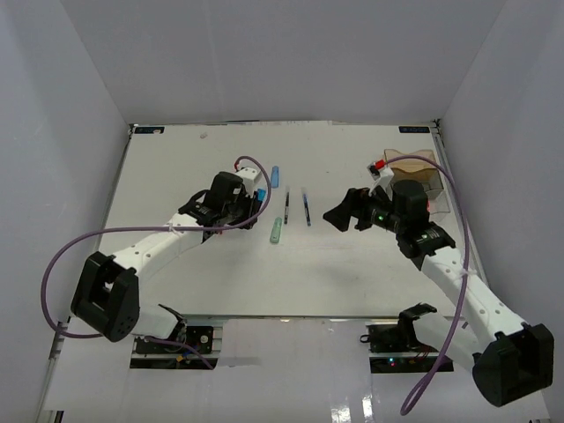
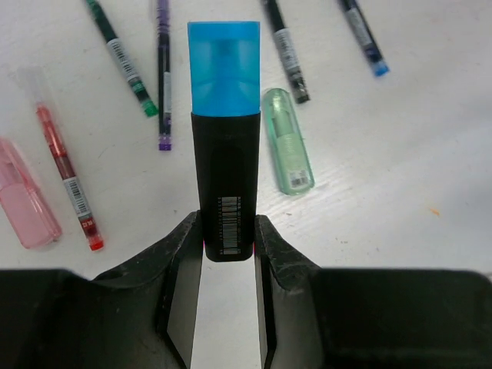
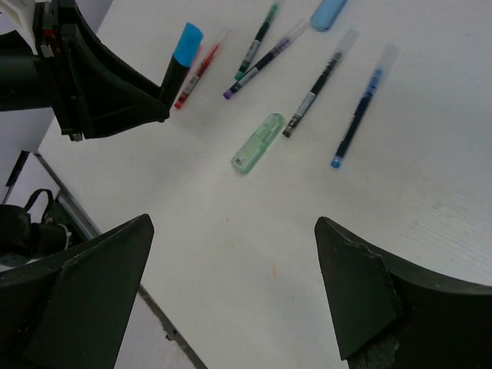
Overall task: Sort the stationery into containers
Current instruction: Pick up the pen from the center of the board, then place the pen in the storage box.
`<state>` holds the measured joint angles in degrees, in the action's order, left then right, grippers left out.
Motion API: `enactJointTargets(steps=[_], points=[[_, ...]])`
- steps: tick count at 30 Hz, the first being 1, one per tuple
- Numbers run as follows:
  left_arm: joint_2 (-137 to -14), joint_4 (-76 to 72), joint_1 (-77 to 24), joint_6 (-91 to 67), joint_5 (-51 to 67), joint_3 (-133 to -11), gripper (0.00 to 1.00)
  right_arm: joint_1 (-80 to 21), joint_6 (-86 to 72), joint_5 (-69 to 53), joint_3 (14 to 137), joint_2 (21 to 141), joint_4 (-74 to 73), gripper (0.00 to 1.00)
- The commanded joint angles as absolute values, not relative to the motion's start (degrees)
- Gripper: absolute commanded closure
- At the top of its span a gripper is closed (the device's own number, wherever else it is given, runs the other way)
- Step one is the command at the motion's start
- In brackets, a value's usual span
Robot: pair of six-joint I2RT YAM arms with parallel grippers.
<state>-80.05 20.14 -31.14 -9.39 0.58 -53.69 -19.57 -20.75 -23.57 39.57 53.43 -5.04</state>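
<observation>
Pinching marker (image 2: pixel 224 154), left fingers (image 2: pixel 184 265) mask its sides.

A white barcode is showing on the black barrel of the blue-capped marker (image 2: pixel 224 154) in my left gripper (image 2: pixel 228 227), its digits too small to read. White printed labels are wrapping the red pen (image 2: pixel 68 173) and the dark pen (image 2: pixel 286 50) farther off; nothing on them is coming through legibly.

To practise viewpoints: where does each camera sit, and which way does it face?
Top external: above and behind, facing down at the table; left arm and right arm show.
Left wrist: faces the table past the left claw, shut on the blue-capped marker.
Right wrist: faces the table through the open right claw.
Shared: both wrist views show the mint piece.
</observation>
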Motion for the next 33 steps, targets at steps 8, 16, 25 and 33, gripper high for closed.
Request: enactJointTargets(steps=[8,16,25,33], points=[[-69.3,13.4,-33.1,3.1,12.6,-48.4,0.70,-34.1,-26.5,-20.7,57.6,72.0,-0.7,0.11],[-66.4,12.8,-33.4,6.2,14.9,-46.8,0.71,-38.6,-26.6,-19.8,68.1,83.8,-2.5,0.16],[-64.2,11.9,-33.4,7.4,16.3,-45.8,0.71,-39.4,-26.6,-19.5,73.1,90.6,-3.5,0.28],[-64.2,11.7,-33.4,7.6,16.1,-45.7,0.70,-39.5,-27.0,-21.8,73.1,91.1,-2.5,0.68]])
